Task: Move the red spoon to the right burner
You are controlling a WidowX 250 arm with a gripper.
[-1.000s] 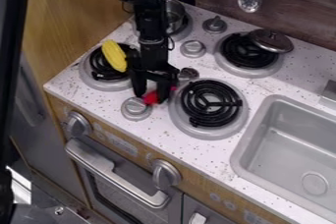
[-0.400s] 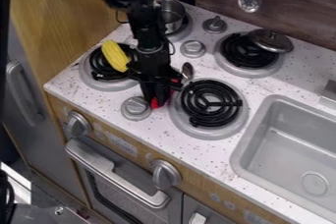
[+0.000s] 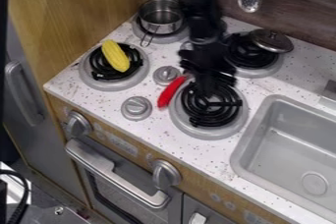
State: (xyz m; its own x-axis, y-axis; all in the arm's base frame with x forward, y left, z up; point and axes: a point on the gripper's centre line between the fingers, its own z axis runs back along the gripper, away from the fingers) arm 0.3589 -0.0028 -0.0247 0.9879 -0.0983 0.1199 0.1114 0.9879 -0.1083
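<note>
nearest you: silver oven handle (image 3: pixel 115 171), two knobs on the wooden front panel (image 3: pixel 118 142). above them, the speckled surface (image 3: pixel 154 129), grey sink (image 3: pixel 295 142) set in at right. next back, the red spoon (image 3: pixel 172 90): its handle lies aslant just left of the near right burner (image 3: pixel 210 105), far end hidden by or near the claw (image 3: pixel 211 86). claw is over that burner's back part; you cannot tell whether it is released, clenched or grasping the spoon. yellow corn (image 3: pixel 115 57) on the left burner. farther back, metal pot (image 3: pixel 160 16) and a lid (image 3: pixel 271 41), each on its own burner.
</note>
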